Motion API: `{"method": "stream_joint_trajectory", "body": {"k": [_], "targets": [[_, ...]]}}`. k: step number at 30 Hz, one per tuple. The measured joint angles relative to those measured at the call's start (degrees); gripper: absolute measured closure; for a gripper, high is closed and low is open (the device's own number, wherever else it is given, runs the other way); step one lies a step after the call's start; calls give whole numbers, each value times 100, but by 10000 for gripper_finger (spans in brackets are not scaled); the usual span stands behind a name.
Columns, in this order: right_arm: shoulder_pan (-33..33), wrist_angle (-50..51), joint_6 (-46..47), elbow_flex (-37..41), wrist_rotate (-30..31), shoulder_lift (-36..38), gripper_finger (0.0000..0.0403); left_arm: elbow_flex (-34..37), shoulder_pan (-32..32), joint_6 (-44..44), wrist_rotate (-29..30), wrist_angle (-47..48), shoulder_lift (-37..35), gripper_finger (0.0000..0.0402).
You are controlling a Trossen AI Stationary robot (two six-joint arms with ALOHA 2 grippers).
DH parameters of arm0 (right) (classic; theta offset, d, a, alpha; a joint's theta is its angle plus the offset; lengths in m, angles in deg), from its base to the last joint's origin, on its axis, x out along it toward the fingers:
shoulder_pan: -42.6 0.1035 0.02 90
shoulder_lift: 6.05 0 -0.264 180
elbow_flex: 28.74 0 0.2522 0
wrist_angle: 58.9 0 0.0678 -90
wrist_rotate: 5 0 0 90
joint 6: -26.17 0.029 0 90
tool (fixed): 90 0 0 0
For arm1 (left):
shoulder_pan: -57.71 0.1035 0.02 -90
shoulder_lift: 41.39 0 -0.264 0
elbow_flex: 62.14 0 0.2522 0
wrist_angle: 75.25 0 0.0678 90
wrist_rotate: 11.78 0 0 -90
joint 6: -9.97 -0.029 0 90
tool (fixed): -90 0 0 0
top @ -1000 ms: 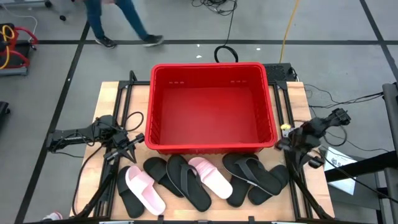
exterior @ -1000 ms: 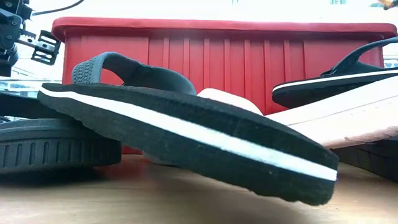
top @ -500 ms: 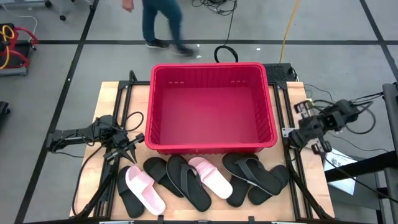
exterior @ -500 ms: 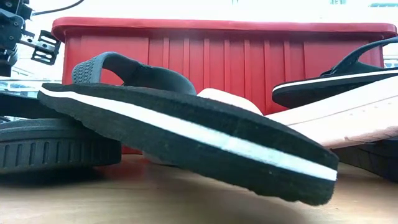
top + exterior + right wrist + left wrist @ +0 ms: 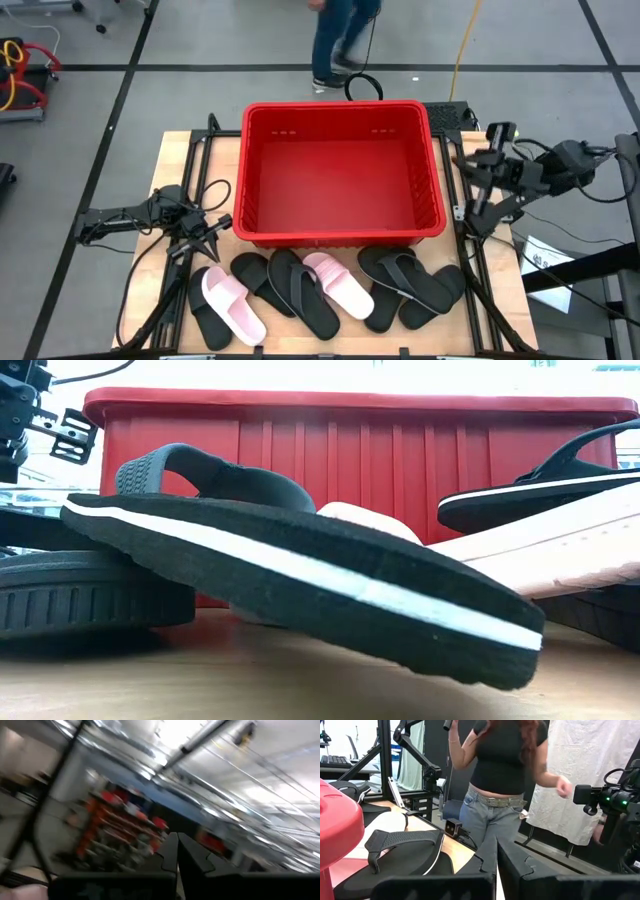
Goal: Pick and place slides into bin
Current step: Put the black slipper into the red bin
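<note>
The red bin stands at the table's middle, toward the far edge. The slides lie in a row between the bin and the near edge: a pink slide at the left, black slides overlapping in the middle, a second pink slide, and black slides at the right. In the low view a black slide leans on others before the bin. My left gripper is shut and empty by the bin's near left corner. My right gripper is shut and empty, raised at the bin's right side.
A person walks on the floor beyond the table's far edge and another shows in the left wrist view. Cables lie by the left arm. The left wrist view shows a black slide and the bin's rim.
My right gripper has risen from beside the bin's near right corner and gone toward the table's far edge along the bin's right side, tipping upward. The person behind the table has walked toward the right. The slides and the bin have kept still.
</note>
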Motion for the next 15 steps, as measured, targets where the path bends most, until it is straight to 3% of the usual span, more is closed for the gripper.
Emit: {"method": "stream_joint_trajectory", "body": {"k": [7, 15], "targets": [[0, 1004, 141, -924, 1268, -685, 403, 0, -1, 0, 0, -1, 0, 374], [2, 2504, 1111, -1715, 1422, -1042, 403, 0, 0, 0, 0, -1, 0, 380]]}}
